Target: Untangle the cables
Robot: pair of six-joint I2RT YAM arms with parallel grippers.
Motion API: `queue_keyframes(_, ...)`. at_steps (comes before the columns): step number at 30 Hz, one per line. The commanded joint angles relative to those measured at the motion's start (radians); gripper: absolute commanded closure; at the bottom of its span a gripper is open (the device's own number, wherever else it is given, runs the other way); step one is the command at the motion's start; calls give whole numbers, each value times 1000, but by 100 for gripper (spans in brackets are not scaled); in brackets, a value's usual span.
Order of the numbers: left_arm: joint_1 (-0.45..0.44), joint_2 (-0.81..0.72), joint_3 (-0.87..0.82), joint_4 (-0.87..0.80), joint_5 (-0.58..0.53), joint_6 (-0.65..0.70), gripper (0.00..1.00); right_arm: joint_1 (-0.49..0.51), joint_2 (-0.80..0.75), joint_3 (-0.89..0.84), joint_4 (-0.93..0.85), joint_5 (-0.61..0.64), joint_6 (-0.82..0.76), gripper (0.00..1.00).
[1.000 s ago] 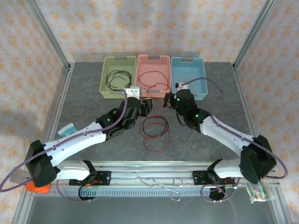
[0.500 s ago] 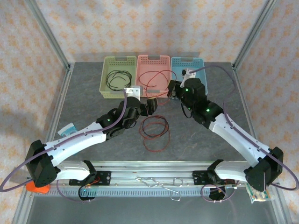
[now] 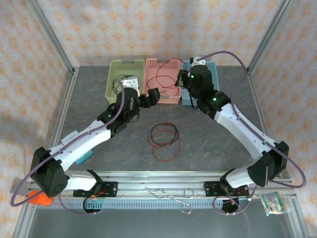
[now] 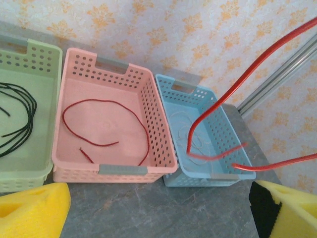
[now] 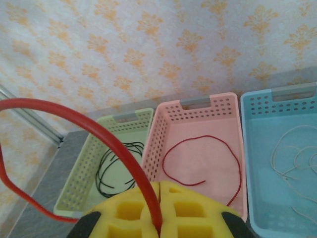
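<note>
As the top camera sees the desk point(image 3: 208, 148): grey, with a green basket point(image 3: 128, 63), a pink basket point(image 3: 171, 100) and a blue basket point(image 3: 214, 74) in a row at the far edge.
Top view, red and black loops point(image 3: 163, 135): lying crossed on the desk between the two arms, well apart from the baskets.
Top view, left gripper point(image 3: 152, 94): just before the near wall of the pink basket.
Top view, right gripper point(image 3: 181, 79): above the border of the pink and blue baskets; the lifted red cable point(image 3: 166, 63) arcs from it over the pink basket.
Top view, packet point(image 3: 274, 203): at the right near corner, print too small to read.
Left wrist view, left gripper point(image 4: 158, 210): jaws released, yellow pads point(image 4: 29, 210) wide apart, nothing between them.
Left wrist view, lifted red cable point(image 4: 218, 103): hangs in the air before the blue basket point(image 4: 188, 91).
Left wrist view, black cable point(image 4: 33, 106): inside the green basket point(image 4: 29, 58).
Left wrist view, loose red cable point(image 4: 99, 100): inside the pink basket point(image 4: 119, 74).
Left wrist view, pale cable point(image 4: 183, 131): inside the blue basket.
Right wrist view, right gripper point(image 5: 159, 208): jaws clenched on the lifted red cable point(image 5: 99, 130), which bends away to the left.
</note>
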Motion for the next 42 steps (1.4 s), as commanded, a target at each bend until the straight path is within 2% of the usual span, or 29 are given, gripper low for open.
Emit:
queue_keyframes(1,28,40,52,37,36,4,6,-21,55,62,-10,-9,-13,100)
queue_keyframes(19,149,281,198,131,82,-52,7,-83,505,432,-53,-135,23,100)
queue_keyframes(25,179,338,212,130,105,-60,8,-89,676,593,-138,-133,44,100)
queue_keyframes(34,180,347,123,128,108,-50,8,-103,806,608,-179,-153,108,100)
queue_keyframes(36,178,349,100,133,117,-55,8,-105,821,608,-180,-149,110,91)
queue_keyframes(39,177,347,70,137,122,-60,8,-105,823,602,-174,-166,103,85)
queue_keyframes(42,175,334,39,152,123,-64,8,-105,801,575,-148,-190,98,70)
